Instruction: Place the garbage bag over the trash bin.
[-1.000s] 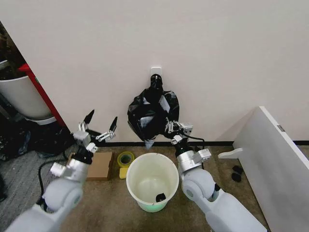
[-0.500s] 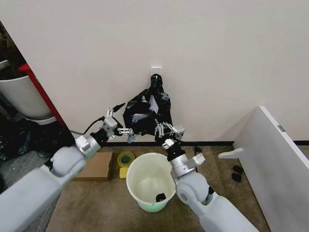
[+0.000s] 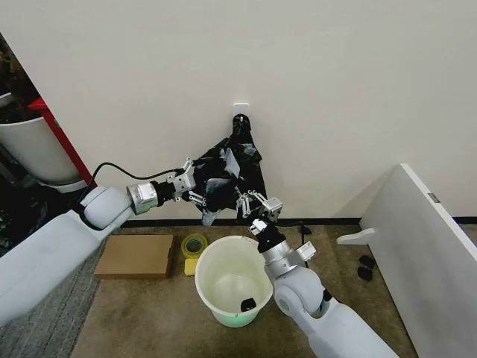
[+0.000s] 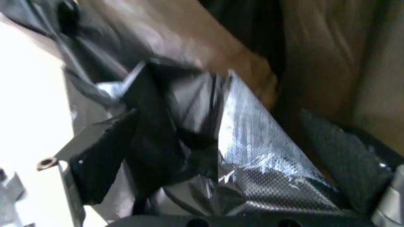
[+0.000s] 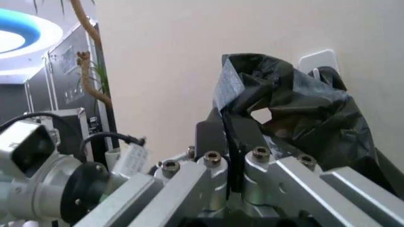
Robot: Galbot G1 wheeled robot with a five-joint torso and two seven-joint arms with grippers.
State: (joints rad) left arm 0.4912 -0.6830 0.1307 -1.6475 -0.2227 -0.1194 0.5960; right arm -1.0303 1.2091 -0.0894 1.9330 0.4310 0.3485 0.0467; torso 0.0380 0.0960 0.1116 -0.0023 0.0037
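The garbage bag (image 3: pixel 227 179) hangs in a bundle from a white wall hook (image 3: pixel 240 110) at the far wall, above and just beyond the cream trash bin (image 3: pixel 235 287) on the floor. The right gripper (image 3: pixel 250 203) is pinched closed on the bag's lower edge, while the left gripper (image 3: pixel 188 185) sits spread at the bag's left side with film between its fingers (image 4: pixel 104 156). To do this well, the left should close on one layer only, then both draw apart gently so the mouth opens without tearing.

Crinkled black garbage bag (image 3: pixel 227 175) hangs against the wall above the upright cream trash bin (image 3: pixel 235 289).
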